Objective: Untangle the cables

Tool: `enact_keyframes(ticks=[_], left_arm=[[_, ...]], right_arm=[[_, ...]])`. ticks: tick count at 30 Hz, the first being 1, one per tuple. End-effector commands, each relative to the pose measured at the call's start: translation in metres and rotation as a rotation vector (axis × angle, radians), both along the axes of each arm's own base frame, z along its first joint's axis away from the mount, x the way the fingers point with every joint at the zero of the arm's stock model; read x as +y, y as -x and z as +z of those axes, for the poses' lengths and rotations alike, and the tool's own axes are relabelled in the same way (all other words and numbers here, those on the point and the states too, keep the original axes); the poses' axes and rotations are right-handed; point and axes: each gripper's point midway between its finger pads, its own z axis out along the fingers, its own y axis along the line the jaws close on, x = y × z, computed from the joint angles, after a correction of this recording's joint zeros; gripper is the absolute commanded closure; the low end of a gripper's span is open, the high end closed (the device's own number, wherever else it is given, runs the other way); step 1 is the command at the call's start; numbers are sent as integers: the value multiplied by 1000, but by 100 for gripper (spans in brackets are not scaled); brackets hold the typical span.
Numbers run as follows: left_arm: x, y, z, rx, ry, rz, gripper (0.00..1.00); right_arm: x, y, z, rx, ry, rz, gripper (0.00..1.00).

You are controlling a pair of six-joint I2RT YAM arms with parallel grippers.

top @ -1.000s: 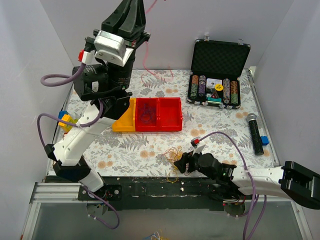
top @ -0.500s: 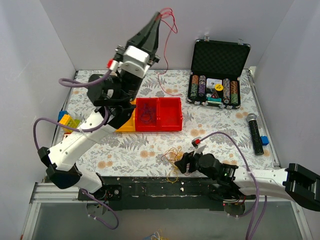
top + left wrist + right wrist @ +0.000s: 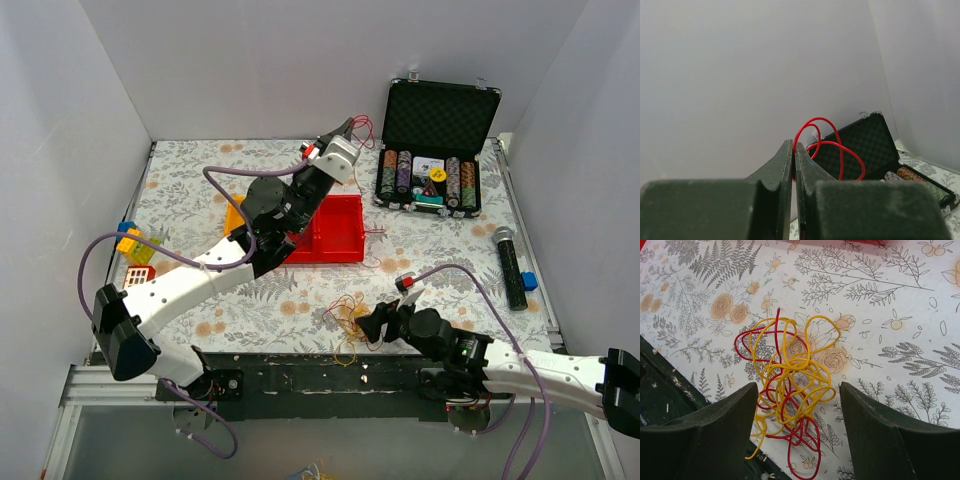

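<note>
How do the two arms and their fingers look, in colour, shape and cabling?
Both arms have white links and black joints: the left arm and the right arm. A lilac cable runs in loops along each, and a small red part sits by the right wrist. The fingers are dark green-black, broad at the base and tapering like wedges.

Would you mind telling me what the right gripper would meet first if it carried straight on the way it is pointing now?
The right gripper would most likely meet the tangle of yellow and red wires first, lying on the table ahead between its open jaws; depth is unclear.
</note>
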Motion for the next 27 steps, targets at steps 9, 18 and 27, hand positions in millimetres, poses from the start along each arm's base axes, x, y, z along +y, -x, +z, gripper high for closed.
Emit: enact_keyframes(ticks=[9,18,27], left_arm=[[25,-37,-13,45,60,104,100],[30,-80,-65,106,-33,172,100],[15,-94,-100,119,-104,169,100]], right_arm=[[-13,-2,-9,0,3,-49,26],[-17,-3,-8,-4,2,-63,26],[-17,-3,-8,0,-2,-67,26]])
